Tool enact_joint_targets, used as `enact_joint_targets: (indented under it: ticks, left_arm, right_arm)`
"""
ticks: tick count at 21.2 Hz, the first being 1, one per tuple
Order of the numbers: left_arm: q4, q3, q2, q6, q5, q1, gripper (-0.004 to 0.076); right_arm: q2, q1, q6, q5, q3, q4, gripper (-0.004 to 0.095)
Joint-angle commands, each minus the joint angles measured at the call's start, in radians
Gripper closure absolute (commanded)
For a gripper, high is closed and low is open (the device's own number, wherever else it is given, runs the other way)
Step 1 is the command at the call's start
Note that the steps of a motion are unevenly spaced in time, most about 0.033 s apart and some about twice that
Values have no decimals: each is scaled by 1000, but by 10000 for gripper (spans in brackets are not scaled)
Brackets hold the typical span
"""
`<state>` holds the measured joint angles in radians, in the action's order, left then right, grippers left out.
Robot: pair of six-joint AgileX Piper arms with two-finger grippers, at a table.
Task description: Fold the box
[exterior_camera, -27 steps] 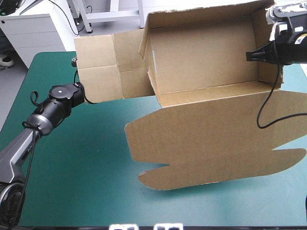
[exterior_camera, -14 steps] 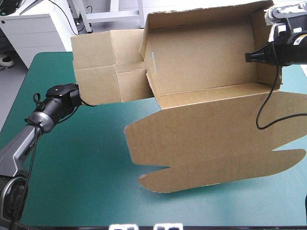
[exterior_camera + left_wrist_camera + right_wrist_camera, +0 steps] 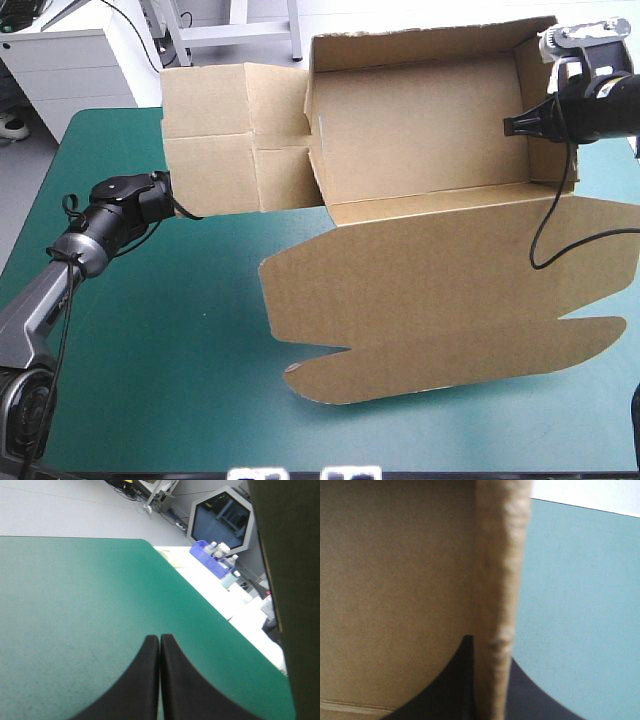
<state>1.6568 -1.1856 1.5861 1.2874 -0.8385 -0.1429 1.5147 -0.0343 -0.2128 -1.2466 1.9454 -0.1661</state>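
box (image 3: 420, 150) wall clamped in right tool (image 3: 489, 650); left tool (image 3: 160, 639) beside flap

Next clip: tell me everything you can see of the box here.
The box is brown board, half formed: an open tray with walls raised, a creased flap sticking out leftward, and the lid with scalloped tabs spread toward the near edge. The right claw is shut on its right wall; the left claw, shut, sits beside the left flap.

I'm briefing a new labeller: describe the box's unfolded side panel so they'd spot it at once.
Over the teal-green table the box forms an open tray. A panel juts sideways from the tray's left end. Unlike the wide lid sheet at the near side, it is creased into four squares.
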Motion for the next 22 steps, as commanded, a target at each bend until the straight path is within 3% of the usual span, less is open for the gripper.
enact_joint_targets:
  ticks: [1, 5, 8, 14, 22]
  left_arm:
    - [-74, -37, -51, -3, 84, 0, 732]
    - [-169, -37, -51, -5, 310, 0, 733]
    - [-410, -37, -52, -67, 386, 0, 733]
    - [-814, -37, -153, -319, 371, 0, 733]
    - [-1077, -35, -259, -511, 182, 0, 733]
  right_arm:
    - [-31, -5, -25, -5, 20, -7, 926]
    - [-31, -5, -34, -5, 20, -31, 926]
    - [-31, -5, -36, -5, 20, -21, 926]
    - [-15, -5, -36, -3, 20, -4, 926]
    - [13, -5, -36, -3, 20, -4, 926]
